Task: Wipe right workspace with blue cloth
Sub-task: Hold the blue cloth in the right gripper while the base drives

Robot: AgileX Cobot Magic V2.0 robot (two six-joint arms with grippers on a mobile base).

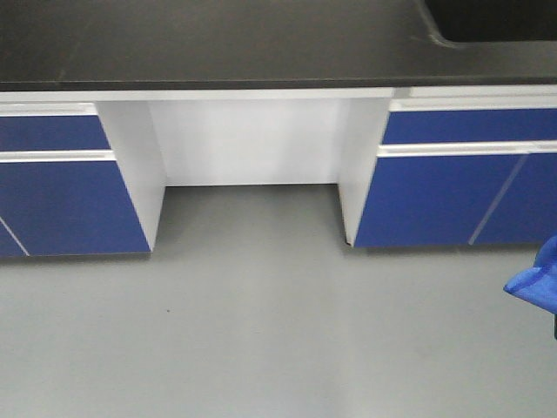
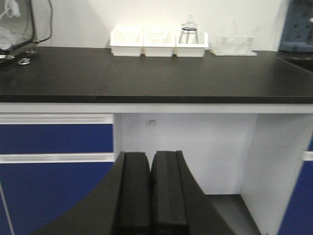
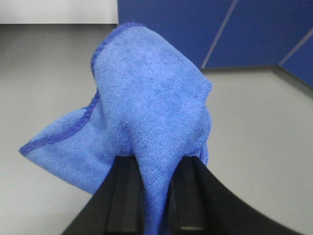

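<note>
The blue cloth (image 3: 151, 103) hangs bunched between the fingers of my right gripper (image 3: 157, 159), which is shut on it above the grey floor. In the front view only a corner of the blue cloth (image 1: 535, 283) shows, at the right edge, low in front of the cabinets. My left gripper (image 2: 150, 154) is shut with its pads together and nothing between them, pointing at the recess under a black benchtop (image 2: 156, 78). The right workspace is out of view; the benchtop that shows carries white bins and a sink.
The black benchtop (image 1: 218, 43) has a sink (image 1: 496, 22) at its right. Below it are blue cabinets (image 1: 452, 196) on both sides of a white knee recess (image 1: 252, 139), over grey floor (image 1: 261, 331). White bins (image 2: 159, 44), a glass flask (image 2: 188, 29) and a clear tray (image 2: 234, 45) line the back.
</note>
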